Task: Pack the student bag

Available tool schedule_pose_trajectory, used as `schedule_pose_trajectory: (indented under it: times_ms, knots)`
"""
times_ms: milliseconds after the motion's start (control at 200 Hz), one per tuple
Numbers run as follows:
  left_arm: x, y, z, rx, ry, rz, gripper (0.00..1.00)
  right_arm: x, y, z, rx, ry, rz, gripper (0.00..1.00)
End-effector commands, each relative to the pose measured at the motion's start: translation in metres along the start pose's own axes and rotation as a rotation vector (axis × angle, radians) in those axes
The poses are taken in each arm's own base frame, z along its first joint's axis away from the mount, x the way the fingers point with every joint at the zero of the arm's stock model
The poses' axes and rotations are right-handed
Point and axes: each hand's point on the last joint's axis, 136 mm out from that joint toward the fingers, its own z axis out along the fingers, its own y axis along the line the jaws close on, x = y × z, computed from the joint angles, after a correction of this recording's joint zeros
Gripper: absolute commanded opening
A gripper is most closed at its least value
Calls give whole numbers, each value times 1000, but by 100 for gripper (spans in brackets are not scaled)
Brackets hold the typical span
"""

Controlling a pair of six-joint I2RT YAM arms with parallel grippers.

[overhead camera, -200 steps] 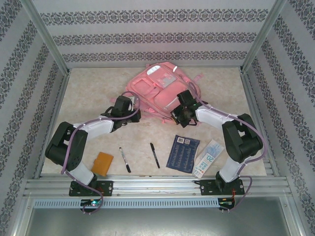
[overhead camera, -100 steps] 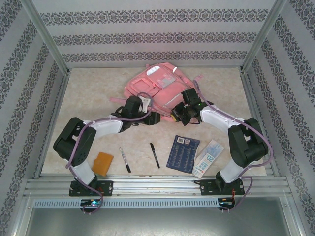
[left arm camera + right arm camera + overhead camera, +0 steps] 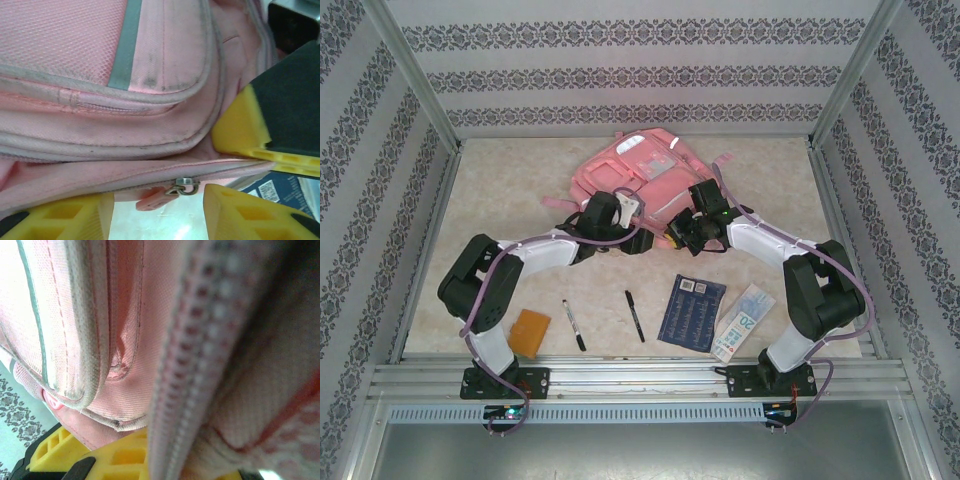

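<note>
My left gripper (image 3: 157, 209) has reached the student bag (image 3: 638, 165), fingers parted, while my right gripper (image 3: 680, 231) clenches the bag's edge.

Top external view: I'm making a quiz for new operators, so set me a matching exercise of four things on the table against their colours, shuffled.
Things:
1. student bag
2. booklet
3. flat pad
4. left pen

Colours:
a. black
b. orange
c. pink
d. dark blue

Pairs: 1-c, 2-d, 3-b, 4-a.
</note>
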Motion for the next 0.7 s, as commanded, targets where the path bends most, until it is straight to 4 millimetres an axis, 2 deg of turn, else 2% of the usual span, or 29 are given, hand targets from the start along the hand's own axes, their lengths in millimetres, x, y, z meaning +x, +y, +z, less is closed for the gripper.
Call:
schedule_pose_trajectory:
  times_ms: [0,120,250,350,395,485,695]
  knots:
    - [0,2,4,-49,16,95,46,18,37,-21,-122,65,-75,1]
    - [7,-1,5,-50,22,166,38,18,38,-23,-126,69,-77,0]
    - [12,-8,3,-26,-5,264,24,19,41,-27,-136,76,-85,0]
    - [7,-11,-3,-18,-64,319,11,21,43,-31,-141,80,-96,0]
    - [5,-13,-6,-17,-85,349,0,22,43,-32,-140,81,-103,0]
    - [2,-9,-13,-49,-99,385,0,21,40,-35,-130,79,-119,0]
    - [-1,20,-29,-171,-84,358,0,17,23,-42,-100,83,-139,0]
